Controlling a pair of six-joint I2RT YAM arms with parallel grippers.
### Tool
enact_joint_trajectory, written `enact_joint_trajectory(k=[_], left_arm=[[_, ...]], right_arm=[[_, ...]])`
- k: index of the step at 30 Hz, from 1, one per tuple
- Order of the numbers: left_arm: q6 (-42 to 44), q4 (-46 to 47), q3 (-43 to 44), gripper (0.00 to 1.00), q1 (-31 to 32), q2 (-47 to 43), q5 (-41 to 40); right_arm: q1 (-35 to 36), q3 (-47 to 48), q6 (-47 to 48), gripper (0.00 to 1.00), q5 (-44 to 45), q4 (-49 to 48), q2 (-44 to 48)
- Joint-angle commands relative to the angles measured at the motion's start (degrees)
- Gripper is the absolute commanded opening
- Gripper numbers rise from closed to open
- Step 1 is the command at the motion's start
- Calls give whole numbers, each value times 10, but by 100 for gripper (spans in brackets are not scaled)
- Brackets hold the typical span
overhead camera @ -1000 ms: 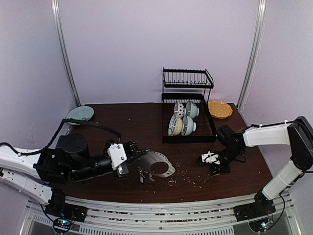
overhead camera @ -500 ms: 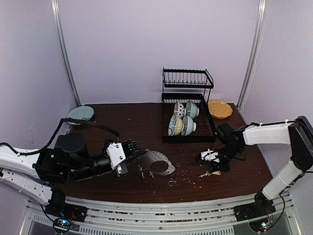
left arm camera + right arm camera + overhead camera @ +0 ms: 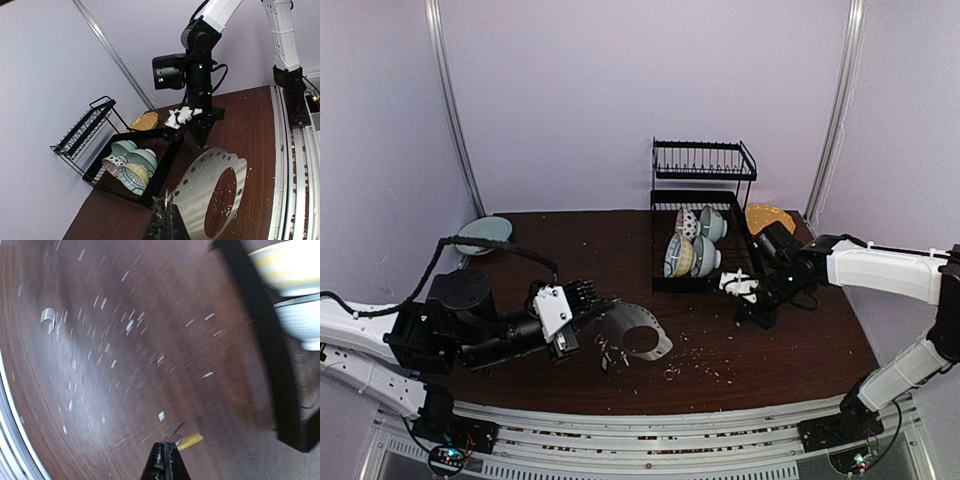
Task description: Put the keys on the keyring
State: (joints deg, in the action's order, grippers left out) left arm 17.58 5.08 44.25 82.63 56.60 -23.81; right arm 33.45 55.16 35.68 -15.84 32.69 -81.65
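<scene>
The keyring is a wide grey metal hoop with small holes round its rim. My left gripper is shut on its near edge and holds it tilted just above the table, with small bits dangling beneath. The left wrist view shows the shut fingers on the hoop's edge. My right gripper is lifted off the table in front of the rack. In the blurred right wrist view its tips are shut on the silver key with the yellow tag.
A black dish rack with several bowls stands at the back, a yellow plate to its right, a teal plate far left. A tiny loose ring and scattered crumbs lie on the brown table.
My right gripper has lifted from the table and moved up and left towards the rack, taking the key with it. My left gripper has shifted slightly left with the hoop.
</scene>
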Motion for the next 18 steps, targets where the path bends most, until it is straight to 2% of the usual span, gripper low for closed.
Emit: enact_joint_trajectory(k=[1, 8, 12, 15, 18], left_arm=[[-10, 27, 2, 0, -3, -17, -20], [-7, 20, 5, 0, -3, -18, -26], [-7, 22, 4, 0, -3, -19, -28], [-9, 18, 6, 0, -3, -20, -28], [-11, 15, 7, 0, -3, -24, -23]], right_arm=[[2, 47, -205, 0, 1, 19, 11], [74, 81, -349, 0, 69, 150, 14], [119, 107, -442, 0, 102, 181, 11], [139, 111, -497, 0, 98, 208, -30], [175, 109, -486, 0, 101, 233, -96]])
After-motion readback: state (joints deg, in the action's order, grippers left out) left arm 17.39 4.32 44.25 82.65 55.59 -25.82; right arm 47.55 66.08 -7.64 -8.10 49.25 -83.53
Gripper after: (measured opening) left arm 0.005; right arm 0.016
